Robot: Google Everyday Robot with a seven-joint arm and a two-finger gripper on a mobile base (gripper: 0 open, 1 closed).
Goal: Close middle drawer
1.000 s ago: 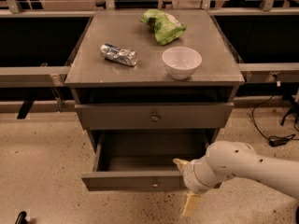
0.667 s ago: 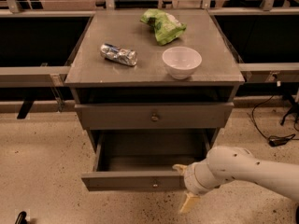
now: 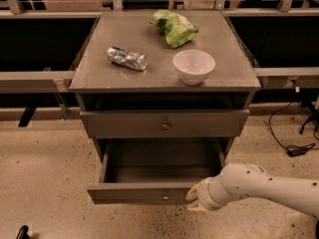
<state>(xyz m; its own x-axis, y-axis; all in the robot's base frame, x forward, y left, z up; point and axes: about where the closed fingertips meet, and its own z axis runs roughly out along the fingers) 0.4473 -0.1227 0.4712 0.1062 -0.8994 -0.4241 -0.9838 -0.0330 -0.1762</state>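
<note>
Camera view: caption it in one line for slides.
Tool at the right end of the front of the open middle drawer; white bowl, crushed can and green bag on the cabinet top.

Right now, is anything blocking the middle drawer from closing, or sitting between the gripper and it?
Nothing visible does. The middle drawer is pulled out and looks bare inside, so nothing blocks its slide back. The gripper is at the right end of its front, with nothing between them.

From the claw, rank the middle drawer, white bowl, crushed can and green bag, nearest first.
The claw sits low, right of centre.
1. Middle drawer, right beside it, pulled open.
2. White bowl, above, front right.
3. Crushed can, above, left.
4. Green bag, above, far back.
</note>
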